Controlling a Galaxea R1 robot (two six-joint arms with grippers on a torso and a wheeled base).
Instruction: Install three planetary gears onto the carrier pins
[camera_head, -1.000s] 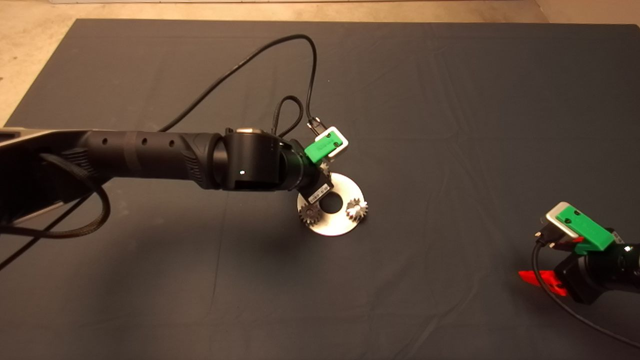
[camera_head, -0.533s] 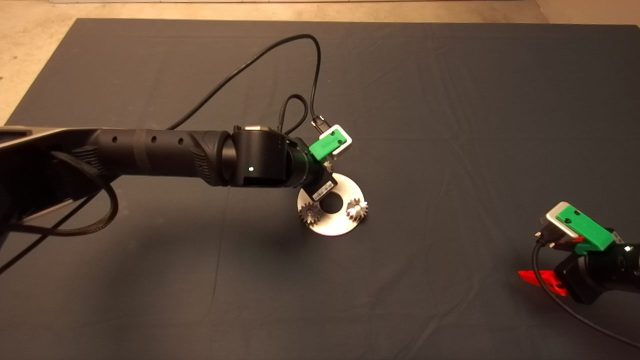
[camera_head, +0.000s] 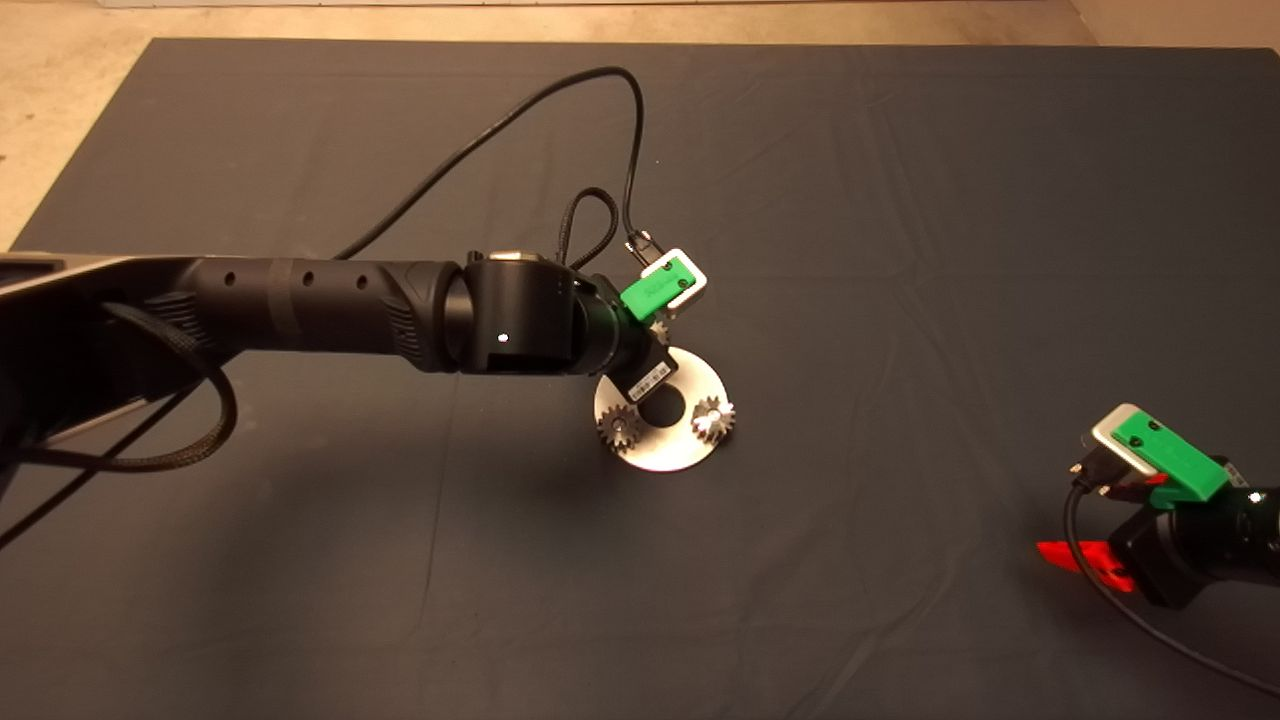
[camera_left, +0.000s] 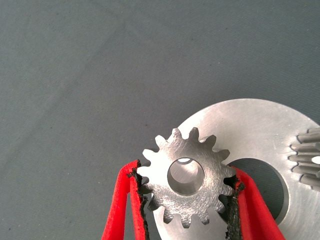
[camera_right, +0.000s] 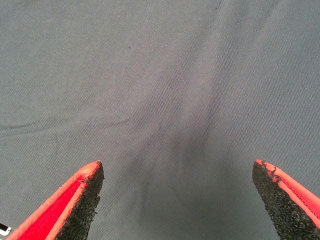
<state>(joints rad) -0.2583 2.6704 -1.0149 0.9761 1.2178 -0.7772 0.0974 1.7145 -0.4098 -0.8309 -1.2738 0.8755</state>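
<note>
Over the carrier disc (camera_left: 260, 135), your left gripper (camera_left: 187, 200) pinches the third gear (camera_left: 186, 176) by its teeth. Two gears (camera_head: 620, 430) already sit on pins. Your right gripper (camera_right: 177, 200) waits at the mat's (camera_head: 900, 200) lower right, fingers wide.

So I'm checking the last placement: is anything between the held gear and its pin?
Nothing visible is. The left tool holds the third gear over the carrier disc's rim; through its bore only bright metal shows. The two seated gears sit apart.

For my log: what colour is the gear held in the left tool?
Shiny silver metal; the gear shows best in the left wrist view.
</note>
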